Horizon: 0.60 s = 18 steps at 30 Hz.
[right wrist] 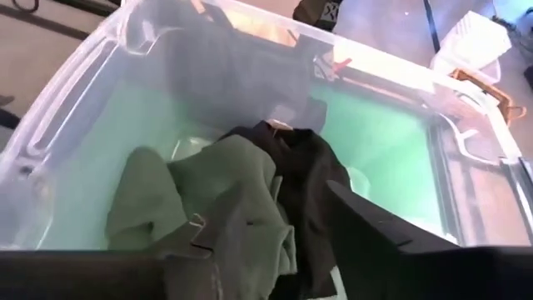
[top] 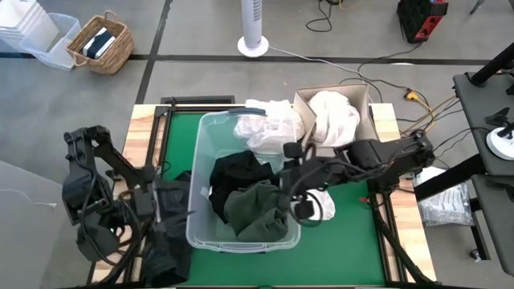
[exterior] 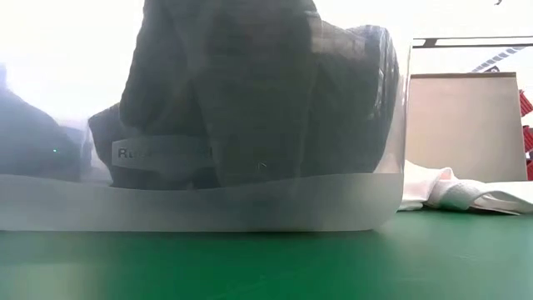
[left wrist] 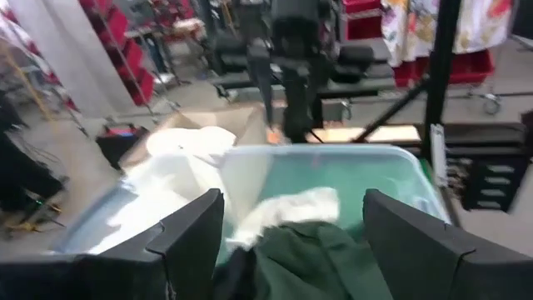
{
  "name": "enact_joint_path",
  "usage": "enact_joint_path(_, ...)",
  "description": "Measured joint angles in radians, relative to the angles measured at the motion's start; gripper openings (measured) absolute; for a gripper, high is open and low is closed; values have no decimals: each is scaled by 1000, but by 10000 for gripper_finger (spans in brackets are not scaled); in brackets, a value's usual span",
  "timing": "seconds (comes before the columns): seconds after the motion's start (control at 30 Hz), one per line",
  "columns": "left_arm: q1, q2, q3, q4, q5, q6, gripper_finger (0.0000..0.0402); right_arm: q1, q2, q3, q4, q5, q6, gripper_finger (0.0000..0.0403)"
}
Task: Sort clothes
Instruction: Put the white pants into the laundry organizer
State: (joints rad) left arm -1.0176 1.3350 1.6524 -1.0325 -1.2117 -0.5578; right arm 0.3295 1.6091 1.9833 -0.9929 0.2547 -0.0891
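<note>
1. Left gripper [top: 157, 210] sits at the table's left edge, just left of the tub; fingers [left wrist: 187, 237] spread wide, nothing between them. A dark garment [top: 173, 197] lies on the green mat by the tub's left wall, right beside it.
2. Tub [top: 202, 160] — clear plastic, mid-table, its long axis running far edge to near edge. Inside: black garment [top: 239, 172] at centre and dark green garment [top: 255, 210] toward the near end, overlapping each other. White garment [top: 269, 124] is draped over the tub's far right corner.
3. Right gripper [top: 281, 201] reaches over the tub's right wall, above the green garment. The wrist view shows its fingers [right wrist: 383, 225] apart with the green and black cloth right at them; cannot tell if cloth is pinched or free.
4. Box [top: 363, 100] — cardboard, far right corner of the table, with white cloth [top: 333, 116] heaped in it.
5. White piece [top: 321, 205] lies on the mat right of the tub, under the right arm.
</note>
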Motion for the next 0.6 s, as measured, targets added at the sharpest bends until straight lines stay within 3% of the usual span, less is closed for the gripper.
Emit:
enact_joint_path(0.33,0,38,0,-8,148,-150,263,109,-64,-1,-28,9,10,96)
enact_joint_path(0.6,0,38,28,-196,499,-259,263,175,-87,-8,-41,11,27,92)
